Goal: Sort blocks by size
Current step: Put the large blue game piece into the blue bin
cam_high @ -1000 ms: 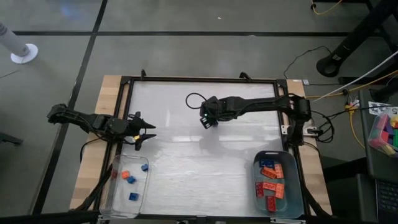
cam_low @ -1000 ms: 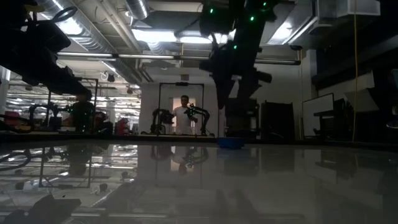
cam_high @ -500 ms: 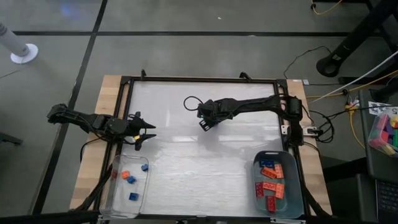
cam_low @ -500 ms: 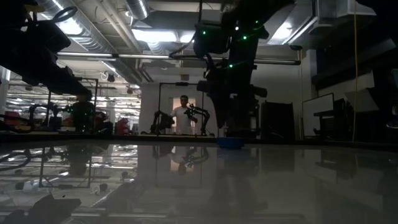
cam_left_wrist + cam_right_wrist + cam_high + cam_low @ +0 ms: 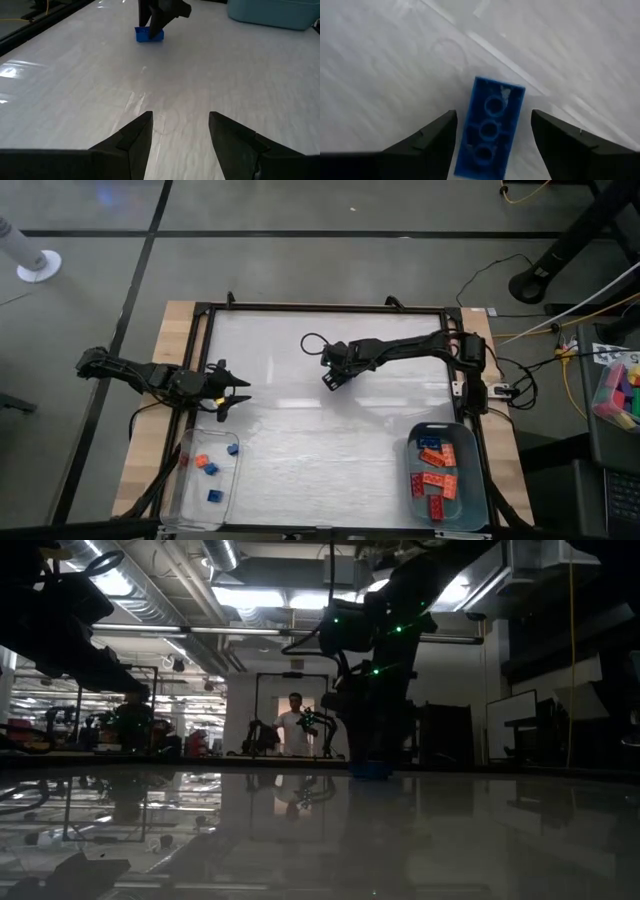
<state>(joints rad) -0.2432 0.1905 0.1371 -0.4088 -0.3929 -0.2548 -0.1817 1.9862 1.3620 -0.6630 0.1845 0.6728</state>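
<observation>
A long blue brick lies on the white table, toward its far side near the middle, with its hollow underside up. It also shows in the left wrist view and the low view. My right gripper is open, low over the brick, with one finger on either side of it and a small gap on each side; in the high view it hides the brick. My left gripper is open and empty at the table's left edge.
A clear bin at the near left holds a few short red, orange and blue bricks. A grey bin at the near right holds several long red, orange and blue bricks. Pink, green and yellow bricks lie off the table at right.
My right gripper has come down over the blue brick, so that its open fingers now stand on either side of it. The brick has stayed where it was.
</observation>
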